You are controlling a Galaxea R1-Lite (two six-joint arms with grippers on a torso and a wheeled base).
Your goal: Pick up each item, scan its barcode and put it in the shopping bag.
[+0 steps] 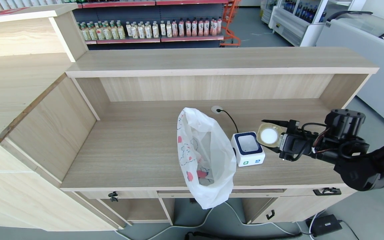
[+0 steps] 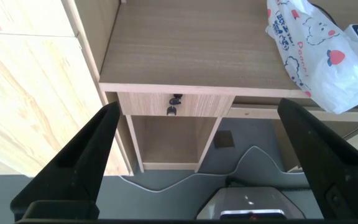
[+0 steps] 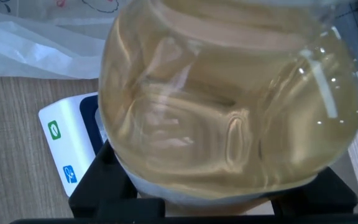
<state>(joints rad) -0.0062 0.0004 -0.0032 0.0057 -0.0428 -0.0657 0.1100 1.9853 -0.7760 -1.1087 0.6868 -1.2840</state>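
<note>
Shop interior: a drinks shelf and chest freezers stand behind a light wooden desk with a raised back ledge.

1. A white plastic shopping bag with red cartoon prints stands open near the middle of the desk, and its lower part hangs over the front edge.
2. A white cube barcode scanner with a dark blue top window sits just beside the bag, on the robot's right. A black cable runs from it to a grommet at the back of the desk.
3. The right jaws are closed on a clear bottle of pale yellow liquid with a white cap. The bottle is held just to the right of the scanner, cap end up.
4. The left jaws are spread wide and hold nothing. They sit in front of the desk, facing a drawer with a key.
</note>
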